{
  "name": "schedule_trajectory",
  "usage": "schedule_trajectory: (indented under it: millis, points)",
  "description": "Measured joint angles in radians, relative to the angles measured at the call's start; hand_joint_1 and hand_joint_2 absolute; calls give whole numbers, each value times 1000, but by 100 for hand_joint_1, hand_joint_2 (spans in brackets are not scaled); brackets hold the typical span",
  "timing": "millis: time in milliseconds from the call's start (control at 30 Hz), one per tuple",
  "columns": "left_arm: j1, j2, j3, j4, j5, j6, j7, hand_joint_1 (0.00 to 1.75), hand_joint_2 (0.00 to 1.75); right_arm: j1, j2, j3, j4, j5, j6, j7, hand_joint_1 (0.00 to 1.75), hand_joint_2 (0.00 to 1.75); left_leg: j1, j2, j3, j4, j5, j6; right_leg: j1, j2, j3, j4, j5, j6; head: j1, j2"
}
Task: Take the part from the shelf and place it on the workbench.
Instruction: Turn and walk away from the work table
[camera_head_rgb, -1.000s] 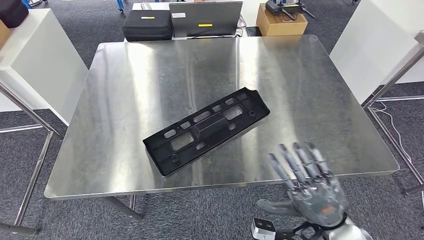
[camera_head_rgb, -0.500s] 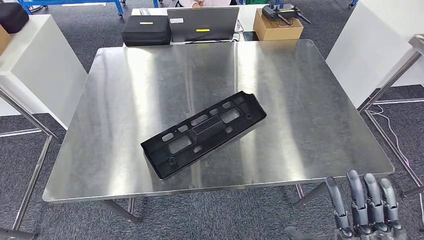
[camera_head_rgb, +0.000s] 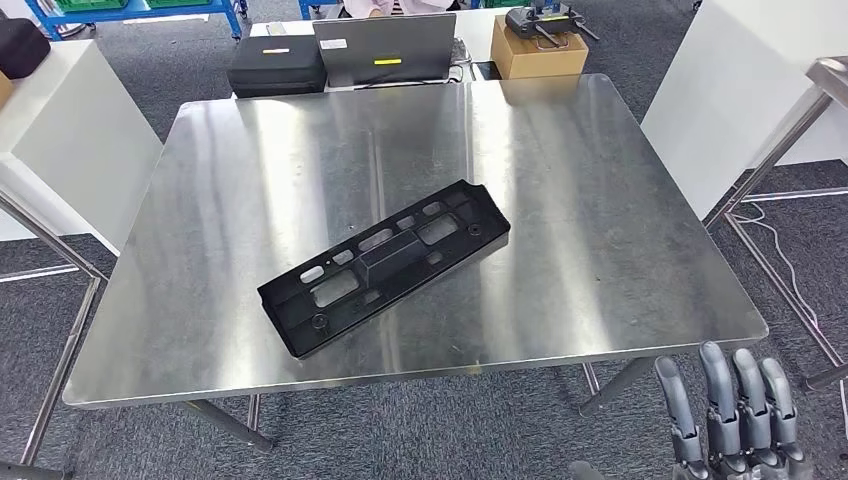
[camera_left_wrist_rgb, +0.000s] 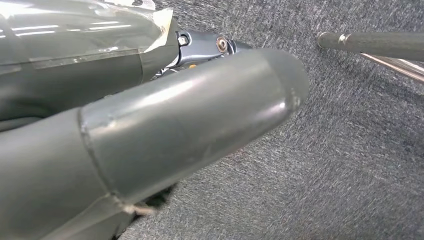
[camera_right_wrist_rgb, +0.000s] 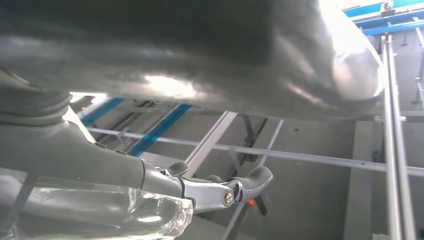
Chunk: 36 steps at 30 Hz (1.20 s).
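— Where is the part seen?
— The black part (camera_head_rgb: 385, 265) is laid flat and diagonal on the steel workbench (camera_head_rgb: 600, 230), left of the frame's centre, touched by nothing.
— And the hands?
— The right hand (camera_head_rgb: 735, 420) is raised at the lower right, fingers apart, nothing held. The left hand is open and empty.

One black part (camera_head_rgb: 385, 265) is seen lying on one steel workbench (camera_head_rgb: 600, 200). Beyond the workbench's far edge, one black case (camera_head_rgb: 276, 67), one grey laptop-like panel (camera_head_rgb: 383, 48) and one cardboard box (camera_head_rgb: 538, 52) are counted. Two white cabinets are seen, one (camera_head_rgb: 70, 130) at the left side and one (camera_head_rgb: 740, 90) at the right. One robot hand, the right hand (camera_head_rgb: 735, 420), is shown with fingers apart and empty; one left hand (camera_left_wrist_rgb: 150, 135) is shown over carpet.
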Motion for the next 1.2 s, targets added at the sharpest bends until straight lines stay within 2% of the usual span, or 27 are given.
schedule_trajectory:
  millis: [67, 100, 167, 233, 267, 333, 367, 400, 433, 467, 500, 533, 567, 600, 667, 700, 733, 800, 867, 900, 933, 967, 1000, 1067, 1100, 1133, 1200]
  points:
    - [-1, 2, 3, 0, 0, 0, 0, 0, 0, 0, -9, 9, 0, 0, 0, 5, 0, 0, -6, 1, 57, -115, 40, 7, 6, 0, -1, 1, -2, 4, 0, 0]
    - [-1, 3, 4, 0, 1, 0, -1, 0, 0, 1, -15, 13, 0, 0, 0, 13, 0, 0, -10, 1, 67, -138, 45, 9, 8, 0, -3, 0, -2, 7, 1, 0]
    - [-1, 3, 9, 0, 3, -1, -4, 0, 0, 2, -31, 23, 1, 0, 0, 48, 0, 0, -17, -1, 66, -144, 47, 14, 11, 0, -5, -3, -2, 18, 1, 0]
    - [1, 4, 14, 0, 5, -2, -10, 0, 0, 6, -61, 37, 3, 0, 0, 113, 0, 0, -17, 1, 70, -156, 56, 28, 10, 1, -14, 18, -18, 25, 3, 0]
    - [2, 5, 16, 0, 7, -3, -14, 0, 0, 10, -79, 44, 5, 0, 0, 148, 0, 0, -15, 2, 71, -162, 61, 35, 10, 1, -31, 56, -40, 24, 5, 0]
    - [5, 7, 21, 0, 11, -4, -21, 0, 0, 21, -109, 58, 9, 0, 0, 203, 0, 0, -15, 3, 69, -164, 65, 42, 9, 2, -90, 183, -102, 17, 9, 0]
    - [9, 9, 23, 0, 13, -4, -24, 0, 0, 26, -119, 64, 13, 0, 0, 221, 0, 0, -17, 3, 67, -164, 65, 43, 8, 2, -119, 246, -125, 17, 10, 0]
    - [12, 10, 26, 0, 15, -4, -27, 0, 0, 31, -124, 70, 18, 0, 0, 237, 0, 0, -19, 2, 66, -164, 66, 44, 8, 2, -133, 280, -134, 21, 10, 0]
    - [16, 11, 29, 0, 18, -2, -29, 0, 0, 34, -126, 77, 26, -1, 0, 255, 0, 0, -20, 1, 66, -163, 66, 44, 9, 2, -128, 274, -127, 28, 10, 0]
    - [19, 12, 33, 0, 19, -1, -31, 0, 0, 35, -125, 84, 34, -12, 0, 267, 0, 0, -22, 0, 66, -163, 67, 44, 9, 2, -102, 226, -104, 35, 10, 0]
    - [22, 12, 36, 0, 20, 0, -32, 0, 0, 35, -118, 87, 43, -40, 0, 263, 0, 0, -23, -1, 67, -162, 67, 44, 9, 2, -61, 150, -76, 40, 10, 0]
    - [23, 13, 39, 0, 20, 0, -32, 0, 0, 35, -97, 81, 56, -99, 0, 227, 0, 0, -25, -2, 68, -161, 67, 42, 11, 2, -25, 76, -51, 40, 10, 0]
    - [24, 13, 41, 0, 20, 0, -32, 0, 0, 35, -55, 58, 79, -198, 0, 147, 0, 0, -27, -3, 68, -159, 67, 39, 13, 3, 2, 19, -31, 34, 10, 0]
    - [25, 15, 42, 0, 19, 0, -32, 0, 0, 34, 5, 15, 113, -327, 0, 22, 0, 0, -28, -5, 68, -158, 67, 34, 16, 2, 15, -11, -20, 26, 10, 0]
    - [29, 17, 44, 0, 16, 1, -29, 0, 0, 25, 129, -116, 206, -599, 0, -292, 0, 0, -28, -6, 68, -159, 69, 23, 19, 2, 15, -21, -11, 10, 9, 0]
    - [31, 18, 45, 0, 14, 2, -25, 0, 0, 15, 174, -190, 258, -693, 0, -415, 0, 0, -27, -6, 66, -157, 67, 18, 15, 2, 17, -23, -6, 4, 9, 0]
    - [33, 19, 46, 0, 13, 4, -21, 0, 0, 0, 207, -261, 314, -753, 0, -490, 0, 0, -26, -5, 60, -145, 56, 13, 10, 1, 19, -26, -1, -4, 8, 0]
    - [33, 24, 48, 0, 11, 6, -16, 0, 0, -34, 263, -386, 431, -804, 0, -519, 0, 0, -21, -5, 24, -61, -3, 2, 1, -1, 20, -30, 7, -15, 6, 0]
    - [34, 29, 50, 0, 12, 6, -12, 0, 0, -84, 306, -496, 570, -829, 0, -514, 0, 0, -14, -4, -32, 72, -72, -9, 1, -3, 14, -29, 10, -19, 4, 0]
    - [36, 32, 51, 0, 13, 7, -10, 0, 0, -113, 321, -549, 644, -842, 0, -513, 0, 0, -11, -3, -48, 115, -85, -13, 0, -3, 13, -29, 11, -19, 3, 0]
    - [37, 35, 52, 0, 14, 7, -9, 0, 0, -145, 335, -604, 724, -856, 0, -513, 0, 0, -7, -2, -48, 123, -79, -17, -1, -3, 13, -28, 12, -19, 3, 0]
    - [37, 38, 53, 0, 17, 8, -7, 0, 0, -174, 347, -657, 802, -868, 0, -513, 0, 0, -3, -1, -27, 88, -54, -21, -3, -3, 14, -27, 12, -18, 3, 0]
    - [37, 41, 55, 0, 19, 8, -6, 0, 0, -204, 356, -709, 882, -882, 0, -513, 0, 0, 2, 1, 10, 20, -18, -26, -6, -3, 15, -26, 11, -16, 3, 0]
    - [35, 47, 59, 0, 26, 8, -5, 0, 0, -275, 361, -801, 1049, -921, 0, -513, 0, 0, 8, -1, 77, -109, 28, -30, -4, -1, 11, -20, 9, -6, 1, 0]
    - [34, 49, 62, 0, 30, 8, -6, 0, 0, -312, 357, -840, 1131, -950, 0, -513, 0, 0, 7, -3, 92, -142, 35, -28, -1, 1, 8, -18, 9, 2, 0, 0]
    - [32, 50, 65, 1, 34, 8, -7, 0, 0, -345, 348, -875, 1215, -984, 1, -512, 0, 0, 3, -5, 95, -151, 32, -22, 3, 2, 5, -18, 11, 9, 0, 0]
    - [31, 52, 71, 1, 40, 8, -13, 0, 0, -402, 323, -932, 1384, -1050, 9, -502, 0, 0, -3, -5, 92, -155, 39, -4, 5, 3, 0, -20, 14, 24, -1, 0]
